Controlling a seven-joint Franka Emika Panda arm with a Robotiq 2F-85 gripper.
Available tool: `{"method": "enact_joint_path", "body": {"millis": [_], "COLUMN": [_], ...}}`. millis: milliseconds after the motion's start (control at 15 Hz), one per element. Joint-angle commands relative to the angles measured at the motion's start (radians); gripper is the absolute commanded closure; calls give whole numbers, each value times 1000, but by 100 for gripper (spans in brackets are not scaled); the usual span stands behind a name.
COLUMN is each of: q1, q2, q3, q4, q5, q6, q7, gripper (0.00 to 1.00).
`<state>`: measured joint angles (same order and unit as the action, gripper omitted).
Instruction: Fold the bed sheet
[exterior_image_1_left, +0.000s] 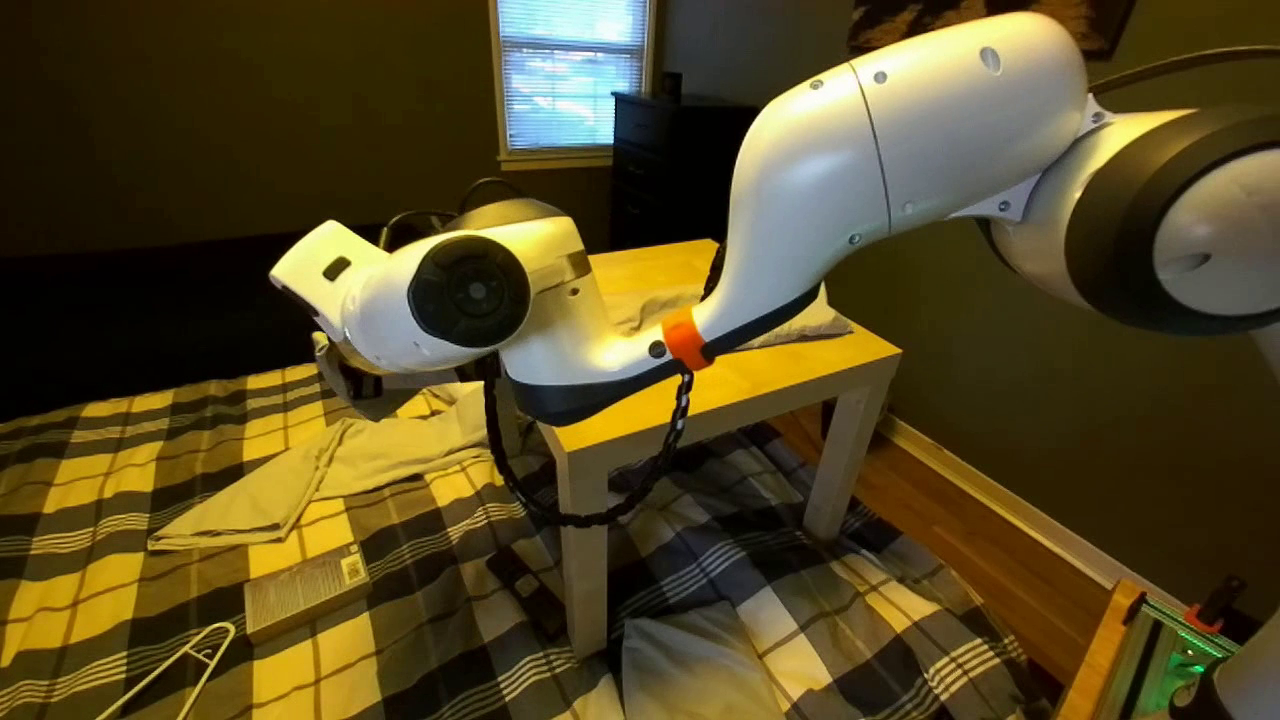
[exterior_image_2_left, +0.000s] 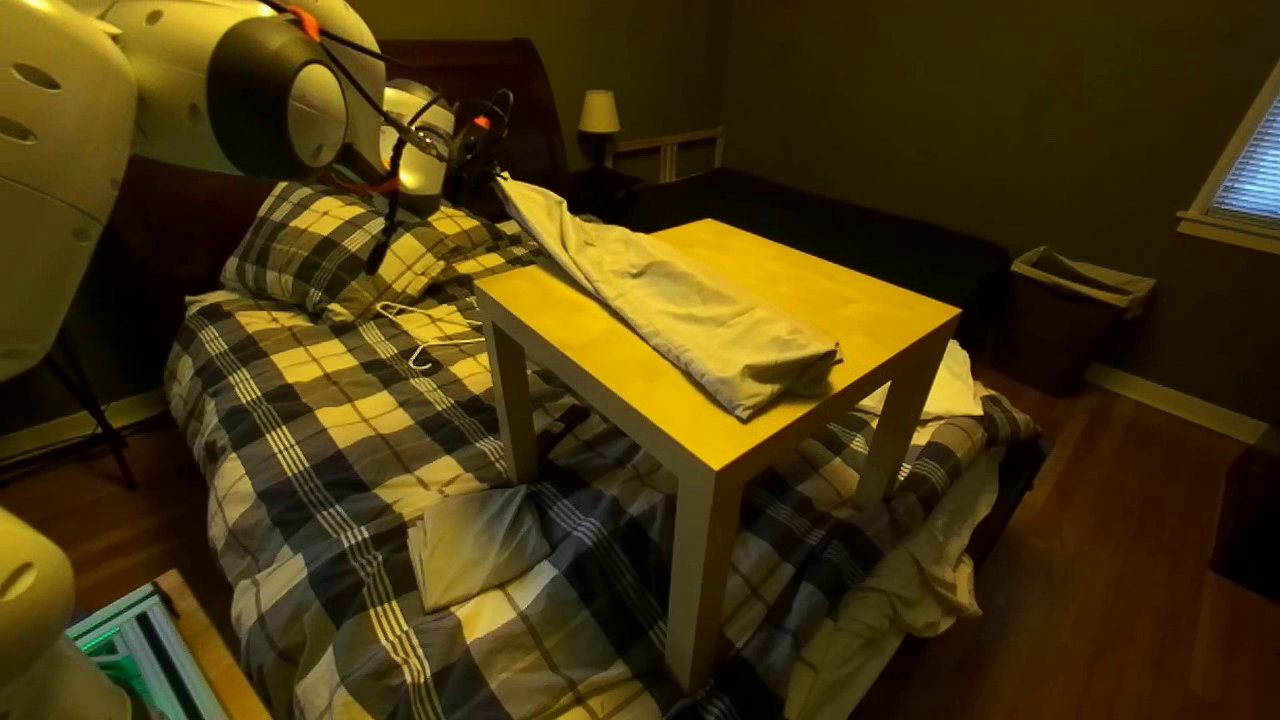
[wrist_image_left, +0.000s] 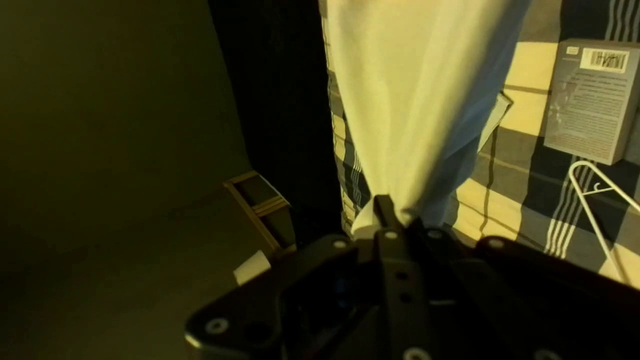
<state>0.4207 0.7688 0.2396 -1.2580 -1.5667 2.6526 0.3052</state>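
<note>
The bed sheet (exterior_image_2_left: 650, 285) is a long, pale, folded strip. One end lies on the yellow table (exterior_image_2_left: 840, 275), reaching its near edge, and the other end rises off the table to my gripper (exterior_image_2_left: 497, 172). In the wrist view the sheet (wrist_image_left: 415, 75) narrows to a pinch between my gripper's fingertips (wrist_image_left: 395, 215), which are shut on it. In an exterior view the arm hides most of the sheet; a crumpled part (exterior_image_1_left: 805, 325) shows on the table (exterior_image_1_left: 720, 390). My gripper (exterior_image_1_left: 362, 385) is mostly hidden there, above the bed left of the table.
The table stands on a plaid bed (exterior_image_1_left: 420, 620). Another pale folded cloth (exterior_image_1_left: 340, 465) lies on the bed beside it, near a grey box (exterior_image_1_left: 305, 590) and a white hanger (exterior_image_1_left: 190, 655). A folded grey cloth (exterior_image_2_left: 480, 545) lies near a table leg. A plaid pillow (exterior_image_2_left: 330, 250) is behind.
</note>
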Motion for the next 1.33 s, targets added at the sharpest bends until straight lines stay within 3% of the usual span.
{"method": "enact_joint_path", "body": {"millis": [0, 400, 600, 1067, 1133, 1267], "q1": [-18, -72, -113, -190, -178, -192], "q2": [11, -134, -262, -510, -408, -457], "q3": [2, -29, -58, -90, -87, -89], "q4": [85, 39, -70, -391, -237, -314], "q5": [10, -5, -2, 42, 31, 29], "q6": [20, -44, -97, -250, -223, -230], "q7": [49, 266, 398, 536, 480, 506], "gripper": [100, 100, 100, 100, 98, 98]}}
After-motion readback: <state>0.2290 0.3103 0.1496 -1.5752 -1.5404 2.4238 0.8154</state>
